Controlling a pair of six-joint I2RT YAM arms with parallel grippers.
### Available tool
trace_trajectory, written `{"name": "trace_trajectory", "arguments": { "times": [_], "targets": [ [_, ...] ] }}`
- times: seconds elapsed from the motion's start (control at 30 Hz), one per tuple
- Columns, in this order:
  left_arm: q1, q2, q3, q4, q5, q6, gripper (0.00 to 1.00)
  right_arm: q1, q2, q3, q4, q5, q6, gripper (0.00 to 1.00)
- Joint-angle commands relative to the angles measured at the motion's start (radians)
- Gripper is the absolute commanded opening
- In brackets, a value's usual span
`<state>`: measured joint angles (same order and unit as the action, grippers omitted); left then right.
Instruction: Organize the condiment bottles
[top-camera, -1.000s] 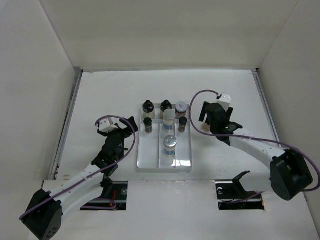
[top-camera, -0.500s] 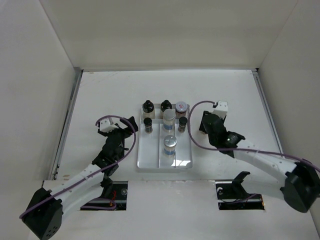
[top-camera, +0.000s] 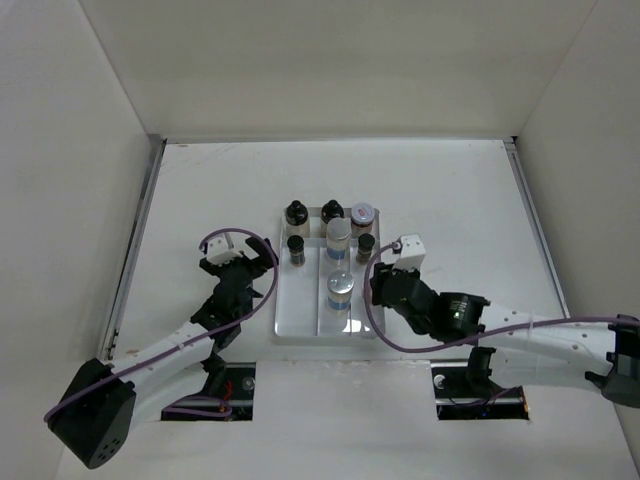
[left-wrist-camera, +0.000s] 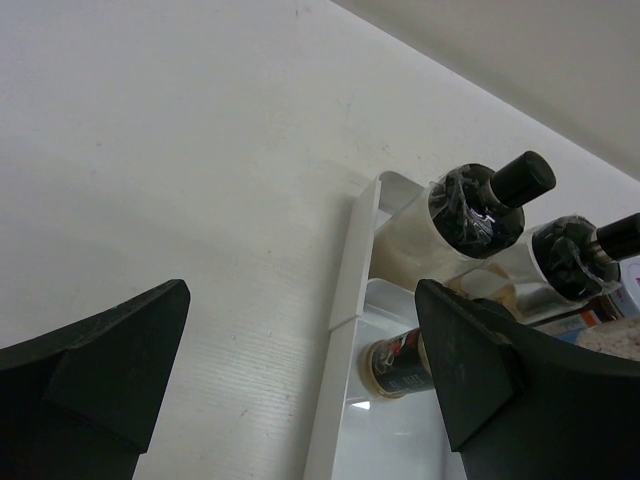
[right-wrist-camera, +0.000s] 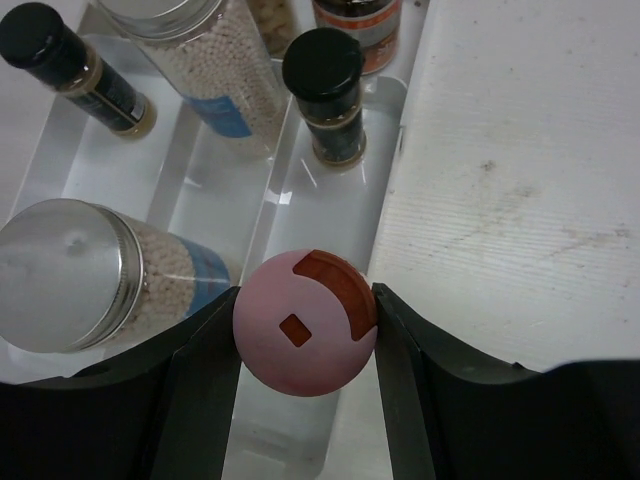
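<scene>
Since a second ago the right arm has swung from beside the tray's far right corner to its near right corner, and now stretches low across the desk. The left arm has hardly shifted.

On the left, that arm reaches forward with its elbow low. The left end effector sits just beside the left wall of the white plastic three-compartment tray, fingers spread wide with nothing between them. Its wrist camera looks along that wall to the far-corner black-capped bottle and a neighbouring black-capped bottle.

A small dark bottle stands in the left compartment. The middle compartment holds a tall pale grey-lidded jar and, nearer, a grey-lidded blue-labelled jar. In the right compartment stands a short black-capped bottle, with a pale-lidded jar beyond it.

Rightmost, the right end effector is clamped on the round lid of a pink-lidded bottle. This bottle is over the near part of the right compartment, just nearer than the short black-capped bottle and beside the blue-labelled jar. Whether its base touches the tray floor cannot be told.
</scene>
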<state>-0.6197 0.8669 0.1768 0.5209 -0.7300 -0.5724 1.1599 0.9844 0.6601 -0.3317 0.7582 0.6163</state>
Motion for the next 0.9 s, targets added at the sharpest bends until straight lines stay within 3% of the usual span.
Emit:
{"name": "trace_trajectory", "arguments": {
  "times": [0.0,0.33,0.63,0.87],
  "targets": [
    [0.001,0.000,0.035,0.034,-0.017,-0.007,1.00,0.025,0.028,0.050,0.071,0.006,0.020,0.43],
    [0.012,0.007,0.033,0.034,0.010,-0.044,1.00,-0.004,0.158,0.022,0.171,-0.025,0.013,0.46],
    [0.044,0.012,0.056,-0.025,0.041,-0.073,1.00,-0.010,0.120,0.010,0.168,-0.010,0.014,0.74],
    [0.061,-0.003,0.089,-0.133,0.018,-0.109,1.00,-0.059,-0.041,-0.022,0.131,-0.004,0.013,0.91]
  ]
}}
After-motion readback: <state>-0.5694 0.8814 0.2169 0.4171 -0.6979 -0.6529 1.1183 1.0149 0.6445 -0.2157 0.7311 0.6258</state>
